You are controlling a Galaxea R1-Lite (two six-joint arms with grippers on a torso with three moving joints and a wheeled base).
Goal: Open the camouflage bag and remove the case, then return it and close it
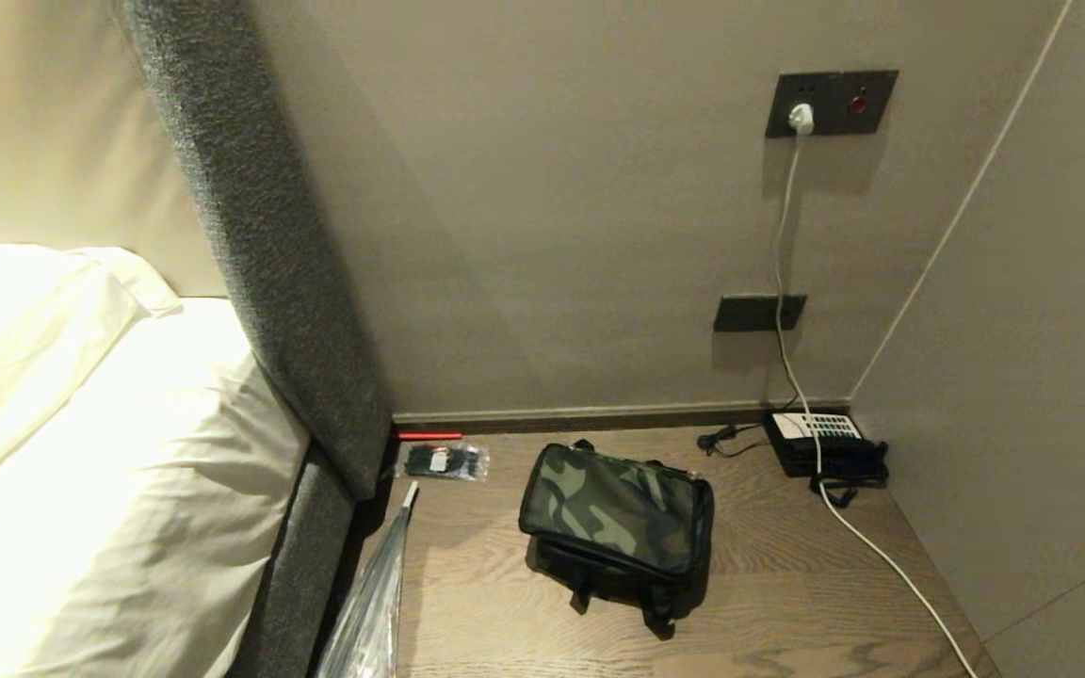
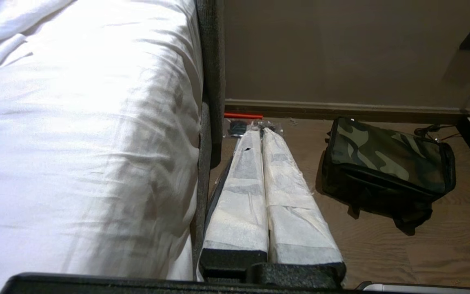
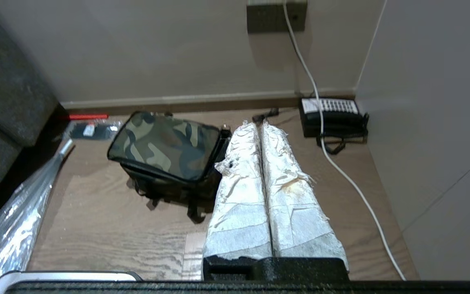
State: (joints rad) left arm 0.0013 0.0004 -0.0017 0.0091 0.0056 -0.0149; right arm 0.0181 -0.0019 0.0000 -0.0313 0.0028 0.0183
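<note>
Sitting closed on the wood-grain bedside floor (image 1: 787, 603), the boxy green-camouflage fabric bag (image 1: 610, 513) has its lid shut and its black straps trailing off its near side. No case shows in any view. At the back, toward the bed, lies a clear plastic packet of black items (image 1: 445, 460) with a thin red strip (image 1: 428, 436) behind it against the wall; in the far corner on the other side stands a black telephone with a white keypad (image 1: 823, 441), crossed by a white cable (image 1: 882, 556) running down from a wall socket.

Neither arm touches the bag — the left gripper (image 2: 262, 132), its white-wrapped fingers (image 2: 243, 196) pressed together, hangs between the white-sheeted bed (image 2: 76, 134) and the bag. The right gripper (image 3: 260, 124), likewise closed on nothing, hangs between bag and telephone.
</note>
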